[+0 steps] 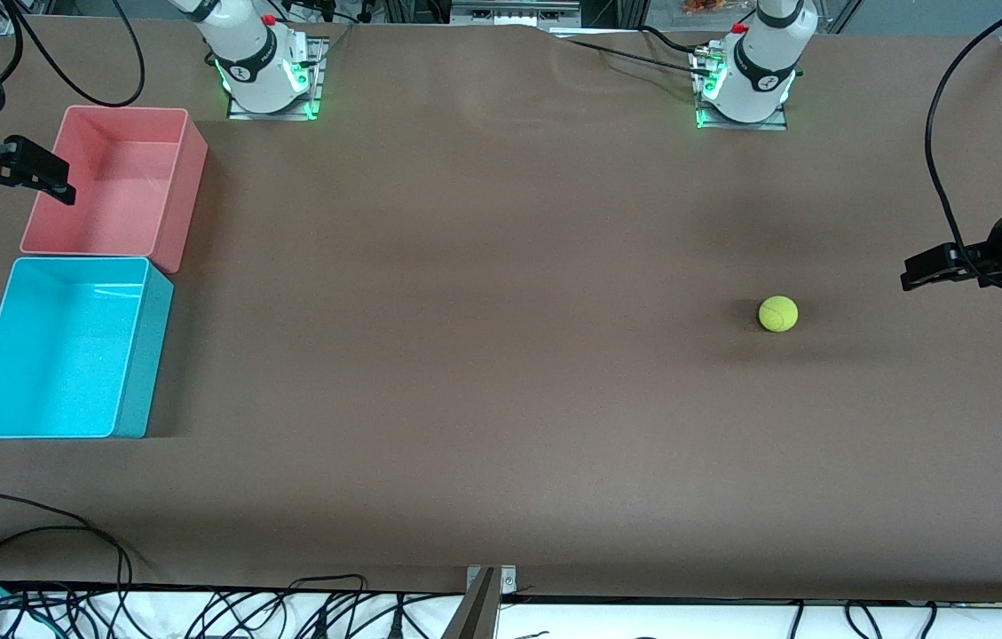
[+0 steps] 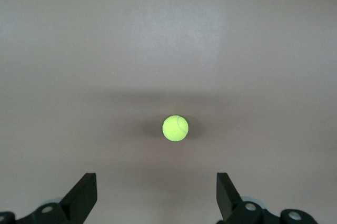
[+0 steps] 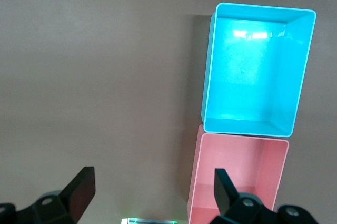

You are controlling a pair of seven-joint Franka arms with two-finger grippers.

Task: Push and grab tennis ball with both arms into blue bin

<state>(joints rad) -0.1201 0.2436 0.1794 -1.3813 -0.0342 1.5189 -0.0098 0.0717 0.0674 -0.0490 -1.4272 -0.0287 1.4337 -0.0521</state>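
The tennis ball lies on the brown table toward the left arm's end, alone. It also shows in the left wrist view, centred ahead of the open fingers. My left gripper hovers open and empty beside the ball, at the table's end. The blue bin stands empty at the right arm's end, nearer the front camera than the pink bin; it also shows in the right wrist view. My right gripper is open and empty, up over the pink bin's outer edge.
The pink-red bin stands empty, touching the blue bin. The arm bases sit along the table's edge farthest from the front camera. Cables lie off the table's near edge.
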